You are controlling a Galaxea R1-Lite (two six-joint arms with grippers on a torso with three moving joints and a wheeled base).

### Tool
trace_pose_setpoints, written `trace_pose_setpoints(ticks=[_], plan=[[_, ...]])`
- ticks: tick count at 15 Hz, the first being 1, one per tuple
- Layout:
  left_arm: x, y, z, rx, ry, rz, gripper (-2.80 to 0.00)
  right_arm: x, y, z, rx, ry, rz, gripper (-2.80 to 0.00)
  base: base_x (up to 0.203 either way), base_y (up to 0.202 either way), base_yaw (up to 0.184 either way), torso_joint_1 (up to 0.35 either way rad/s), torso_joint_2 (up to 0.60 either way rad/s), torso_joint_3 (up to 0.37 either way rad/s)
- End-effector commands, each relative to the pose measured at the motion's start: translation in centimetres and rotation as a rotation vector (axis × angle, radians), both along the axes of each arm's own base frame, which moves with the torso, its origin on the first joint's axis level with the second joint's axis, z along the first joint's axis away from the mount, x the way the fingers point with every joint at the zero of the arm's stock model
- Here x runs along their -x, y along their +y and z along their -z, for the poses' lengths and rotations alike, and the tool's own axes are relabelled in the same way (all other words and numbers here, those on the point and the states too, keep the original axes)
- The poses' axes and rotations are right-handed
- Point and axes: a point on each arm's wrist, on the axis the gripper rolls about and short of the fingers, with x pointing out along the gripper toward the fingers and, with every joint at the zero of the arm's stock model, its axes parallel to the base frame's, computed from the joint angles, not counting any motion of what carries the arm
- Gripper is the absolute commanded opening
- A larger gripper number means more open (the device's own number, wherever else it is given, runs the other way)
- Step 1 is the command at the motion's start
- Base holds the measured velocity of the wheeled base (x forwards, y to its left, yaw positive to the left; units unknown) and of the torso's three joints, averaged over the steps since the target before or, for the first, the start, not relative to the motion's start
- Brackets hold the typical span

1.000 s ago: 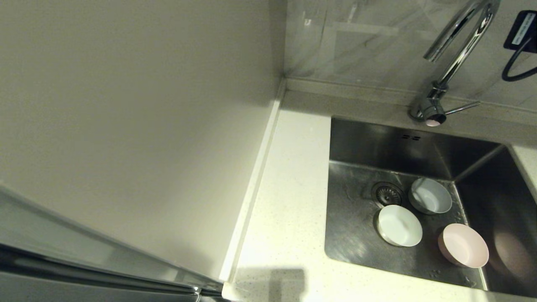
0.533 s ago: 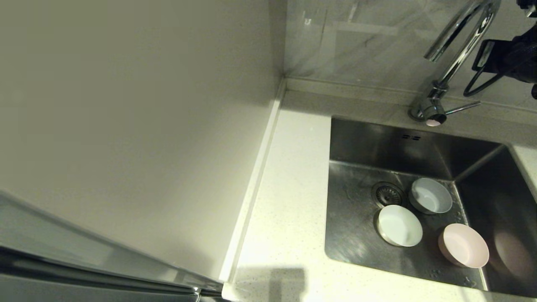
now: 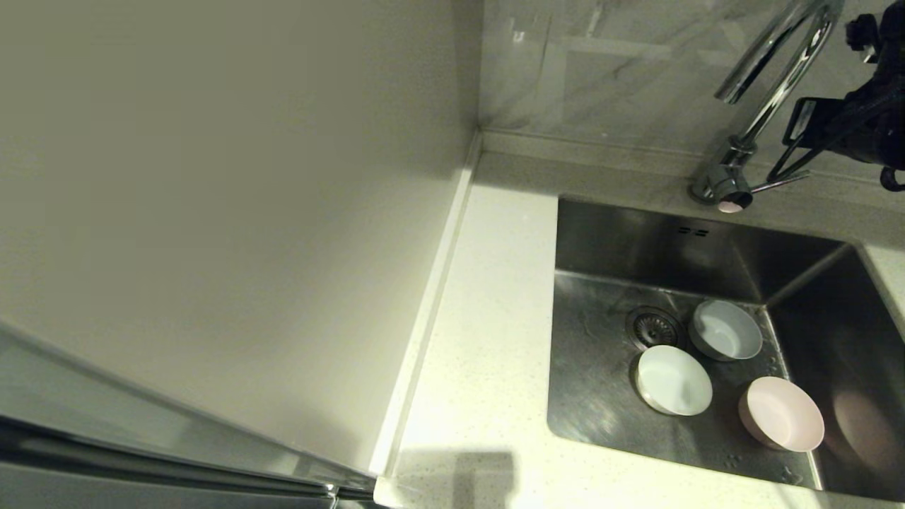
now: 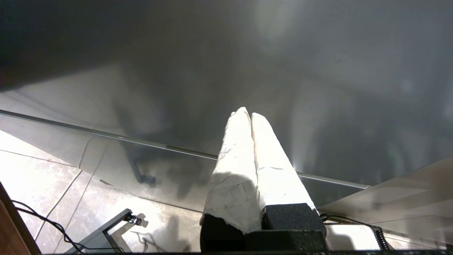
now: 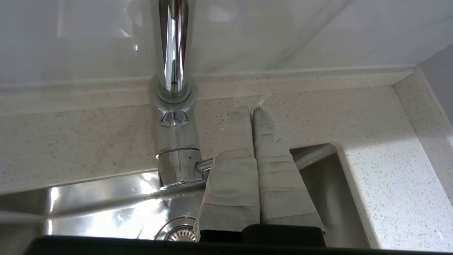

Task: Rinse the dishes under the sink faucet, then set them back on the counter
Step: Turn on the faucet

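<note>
The right gripper (image 5: pixel 252 113) has come in from the upper right of the head view over the last second, and now hangs above the faucet's (image 3: pixel 760 106) thin side lever (image 3: pixel 778 182), its taped fingers pressed together with nothing between them. In the right wrist view the fingers lie across that lever just beside the chrome base; whether they touch it I cannot tell. No water runs from the spout. All three dishes sit in the sink (image 3: pixel 601 396) near the drain: the grey-blue bowl (image 3: pixel 726 330), the white bowl (image 3: pixel 674 379) and the pink bowl (image 3: pixel 781 413) (none moved, none on the counter (image 3: pixel 488 339) yet). So rinsing has likely not begun, and nudging the lever looks like the step in hand. The left gripper (image 4: pixel 250 115), also closed and empty, is parked in front of a glossy grey panel
</note>
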Motion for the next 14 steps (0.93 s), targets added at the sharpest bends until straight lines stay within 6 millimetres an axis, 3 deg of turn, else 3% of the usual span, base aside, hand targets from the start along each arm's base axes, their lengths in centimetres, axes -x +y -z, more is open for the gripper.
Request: trace_pose_setpoints(ticks=[1,14], plan=[[0.0,0.0,0.0,0.001,-0.004,0.0,-2.8,-0.5,-0.1,0.5,-0.002,0.014,0.004,-2.8,0.0,0.0,0.0,0.0,0.0,0.0],[0.0,0.0,0.0,0.001,-0.005,-0.001,-2.8,-2.7,-0.2,3.6,-0.032,0.086,0.011,-2.8,0.0,0.0,0.0,0.0,0.0,0.0]])
